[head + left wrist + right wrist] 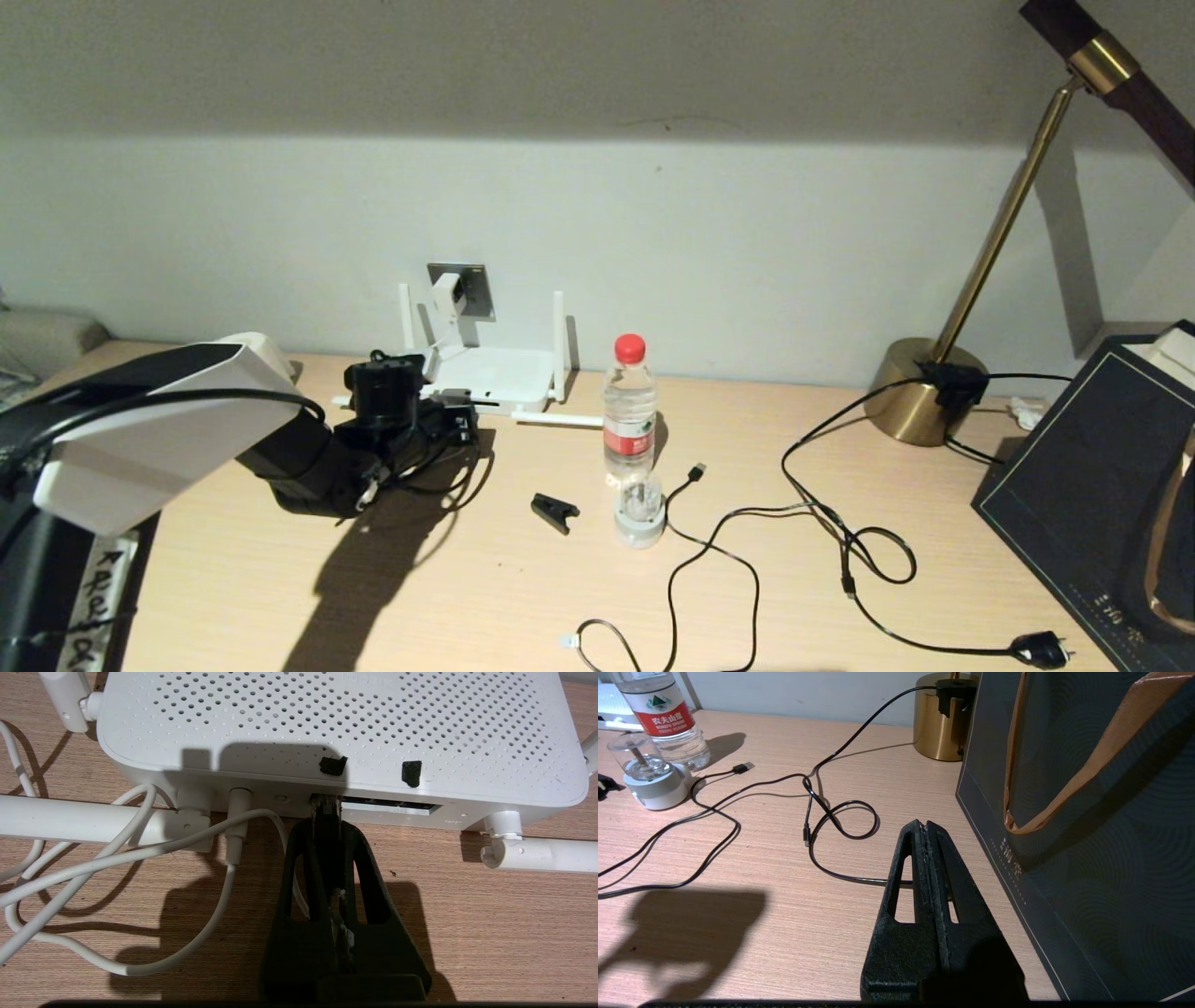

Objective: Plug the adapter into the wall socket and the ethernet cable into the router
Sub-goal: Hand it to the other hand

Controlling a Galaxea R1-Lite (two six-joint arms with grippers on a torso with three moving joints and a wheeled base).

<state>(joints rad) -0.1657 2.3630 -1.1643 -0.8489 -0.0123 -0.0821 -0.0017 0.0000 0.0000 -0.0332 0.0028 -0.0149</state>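
Left claw [325, 812]: matte black, ribbed plastic fingers with slotted cut-outs, pinching together on the clear-tipped connector of the ethernet cable [327, 835]. Connector tip is sitting at the mouth of a dark port on the router's [327, 714] near edge; how deep it is seated cannot be told. Router is lying flat just ahead of the fingertips: white rounded box, top perforated with fine dots, two small black foam-like patches near the port edge. White stick antennas are lying along the desk [490, 933] on either side. Thin white cords are looping beside the claw, one plugged into a round jack next to the ports.

In the head view, adapter [448, 295], small white box, is sitting in the grey metallic socket [476, 285] on the wall behind the router, cord hanging down.

Right claw [927, 826] is hovering well apart over pale wood-grain desk, fingers pressed together on nothing, beside a dark textured paper bag [1087, 835] with tan handles. Thin black cords are curling between it and a brass lamp base [938, 723], a clear bottle [663, 714] with a red label beyond.
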